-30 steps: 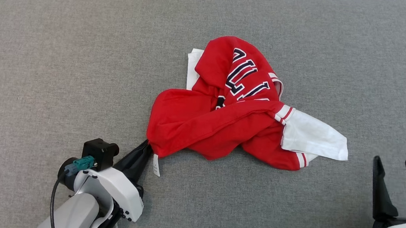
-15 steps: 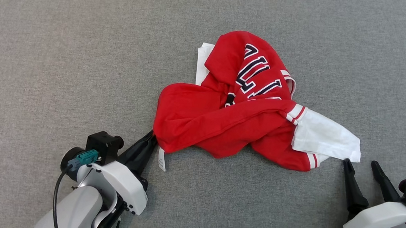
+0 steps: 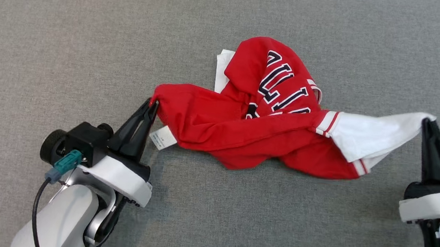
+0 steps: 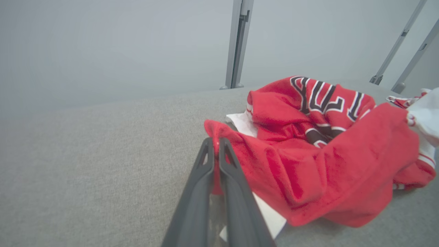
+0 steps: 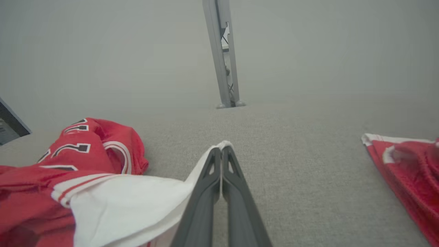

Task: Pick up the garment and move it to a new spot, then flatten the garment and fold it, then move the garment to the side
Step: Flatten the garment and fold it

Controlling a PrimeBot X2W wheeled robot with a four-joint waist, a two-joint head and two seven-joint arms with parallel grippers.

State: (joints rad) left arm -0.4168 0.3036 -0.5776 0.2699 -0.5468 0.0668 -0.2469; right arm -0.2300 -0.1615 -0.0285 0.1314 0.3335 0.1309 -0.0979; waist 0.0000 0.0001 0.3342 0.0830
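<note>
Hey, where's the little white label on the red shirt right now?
In the head view, the white label sits at the left corner of the red garment, beside the left gripper pinching that corner.

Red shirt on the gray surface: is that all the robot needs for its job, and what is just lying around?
For the job: red shirt; left end effector, shut on the shirt; right end effector, shut on its white sleeve.
Just lying about: another red garment; metal post.

Garment is matt cloth, table surface rough weave, left end effector seemingly matt plastic.
</note>
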